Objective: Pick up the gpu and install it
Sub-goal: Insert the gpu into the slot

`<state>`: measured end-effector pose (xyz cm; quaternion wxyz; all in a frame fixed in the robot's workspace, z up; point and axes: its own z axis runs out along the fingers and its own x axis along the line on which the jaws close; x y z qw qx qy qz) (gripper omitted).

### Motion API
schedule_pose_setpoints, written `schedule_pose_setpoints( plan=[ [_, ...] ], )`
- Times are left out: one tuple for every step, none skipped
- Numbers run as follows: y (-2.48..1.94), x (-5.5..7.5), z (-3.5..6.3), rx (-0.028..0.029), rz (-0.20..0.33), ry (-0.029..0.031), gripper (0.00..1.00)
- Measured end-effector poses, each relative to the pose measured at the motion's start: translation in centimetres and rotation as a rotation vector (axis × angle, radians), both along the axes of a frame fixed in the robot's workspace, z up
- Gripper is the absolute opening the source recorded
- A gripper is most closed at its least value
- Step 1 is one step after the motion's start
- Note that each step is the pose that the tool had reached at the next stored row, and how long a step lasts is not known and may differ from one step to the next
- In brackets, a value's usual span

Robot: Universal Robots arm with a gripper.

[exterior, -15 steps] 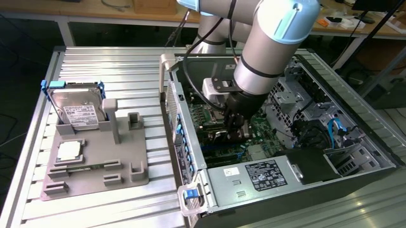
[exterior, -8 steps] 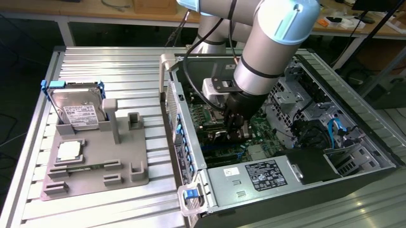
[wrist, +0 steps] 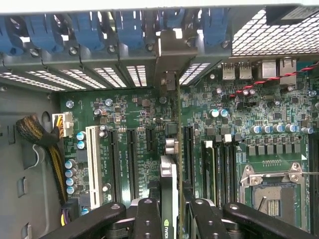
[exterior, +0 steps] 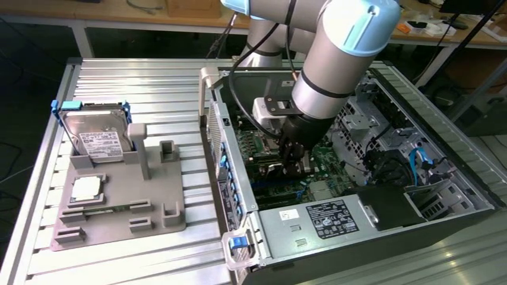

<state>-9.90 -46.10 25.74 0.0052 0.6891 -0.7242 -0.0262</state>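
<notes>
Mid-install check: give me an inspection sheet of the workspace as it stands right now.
Surface: slotted metal table carrying a grey fixture and the open computer case.
Job's things: the gpu stands on edge over the motherboard, its bracket toward the rear slot openings; whether it is seated cannot be told.
Clutter: hard drive and silver chip on the fixture.
Grippers: tool inside the case, shut on the gpu.
Cables: braided bundle beside the board; red-black wire; blue cable in the case.
Surroundings: wooden benches behind the table.
</notes>
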Motion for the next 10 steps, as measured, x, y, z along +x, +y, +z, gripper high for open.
schedule_pose_setpoints(
  plan=[
    [0.00,0.00,0.00,0.0000,0.000,0.0001,0.27],
    [0.00,0.00,0.01,-0.0001,0.000,0.0002,0.27],
    [0.00,0.00,0.02,-0.0003,0.000,0.0003,0.27],
    [0.00,0.00,0.02,-0.0003,0.000,0.0003,0.27],
    [0.00,0.00,0.02,-0.0004,0.000,0.0003,0.27],
    [0.00,0.00,0.02,-0.0004,0.000,0.0003,0.27],
    [0.00,0.00,0.02,-0.0004,0.000,0.0003,0.27],
    [0.00,0.00,0.02,-0.0004,0.000,0.0003,0.27],
    [0.00,0.00,0.02,-0.0004,0.000,0.0003,0.27],
    [0.00,0.00,0.02,-0.0004,0.000,0.0003,0.27]
  ],
)
